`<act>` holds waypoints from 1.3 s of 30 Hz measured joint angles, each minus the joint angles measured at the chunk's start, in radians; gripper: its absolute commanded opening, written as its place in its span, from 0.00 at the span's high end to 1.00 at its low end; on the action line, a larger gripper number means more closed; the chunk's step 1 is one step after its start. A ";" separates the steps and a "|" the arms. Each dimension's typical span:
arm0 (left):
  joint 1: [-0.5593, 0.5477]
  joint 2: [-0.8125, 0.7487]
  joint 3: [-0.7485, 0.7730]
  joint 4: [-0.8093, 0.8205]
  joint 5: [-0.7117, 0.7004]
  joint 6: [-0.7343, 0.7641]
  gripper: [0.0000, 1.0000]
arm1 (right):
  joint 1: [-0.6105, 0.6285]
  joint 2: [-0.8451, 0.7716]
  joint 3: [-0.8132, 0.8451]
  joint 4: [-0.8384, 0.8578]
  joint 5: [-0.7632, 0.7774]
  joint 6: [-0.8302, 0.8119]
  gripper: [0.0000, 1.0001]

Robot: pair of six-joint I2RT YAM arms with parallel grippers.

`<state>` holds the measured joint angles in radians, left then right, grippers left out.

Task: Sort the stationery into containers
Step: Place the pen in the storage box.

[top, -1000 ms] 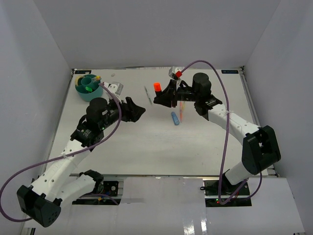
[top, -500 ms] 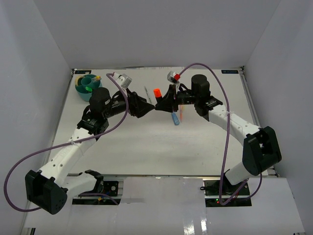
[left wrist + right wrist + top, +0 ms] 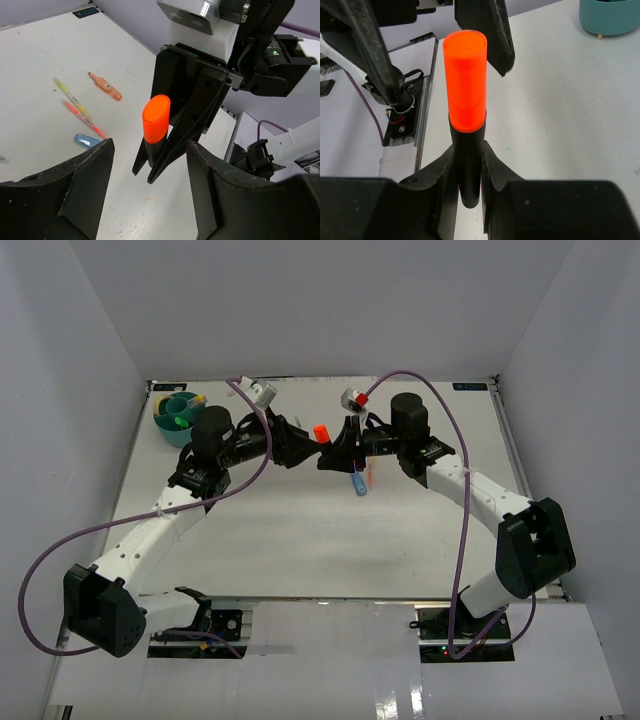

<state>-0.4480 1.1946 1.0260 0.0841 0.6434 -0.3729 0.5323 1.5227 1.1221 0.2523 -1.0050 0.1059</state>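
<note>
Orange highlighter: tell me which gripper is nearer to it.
Right. The right gripper is shut on the orange highlighter's black body, holding it cap up. The left gripper faces it from the other side, jaws open, not gripping it.

No text can be read with certainty. On the far edge of the table [image 3: 300, 540], near its right corner, there is a small dark label [image 3: 470, 387] with pale print, but it is too small to read. The left wrist view shows a dark sticker [image 3: 85, 11] at a table corner; its letters are blurred.
</note>
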 measured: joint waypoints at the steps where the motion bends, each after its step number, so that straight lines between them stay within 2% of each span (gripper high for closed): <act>1: 0.000 0.009 0.000 0.003 0.002 -0.002 0.31 | 0.000 0.000 0.000 0.000 -0.002 0.000 0.92; 12: 0.000 0.033 0.002 0.103 0.051 -0.061 0.50 | 0.000 0.013 0.000 0.002 -0.020 0.021 0.92; 27: 0.002 0.083 0.002 0.158 0.075 -0.099 0.49 | -0.001 0.024 0.000 0.012 -0.032 0.044 0.92; 32: -0.001 0.104 0.002 0.164 0.079 -0.100 0.51 | -0.001 0.024 0.000 0.012 -0.034 0.045 0.92; 35: -0.003 0.114 0.002 0.164 0.080 -0.106 0.67 | 0.000 0.024 0.000 0.014 -0.035 0.045 0.92; 36: -0.006 0.116 0.002 0.165 0.082 -0.109 0.76 | 0.000 0.024 0.000 0.015 -0.035 0.046 0.92; 39: -0.009 0.122 0.002 0.180 0.087 -0.105 0.89 | -0.001 0.027 0.000 0.019 -0.045 0.050 0.92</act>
<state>-0.4568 1.3167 1.0275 0.2642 0.7307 -0.4782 0.5312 1.5494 1.1221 0.2710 -1.0500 0.1562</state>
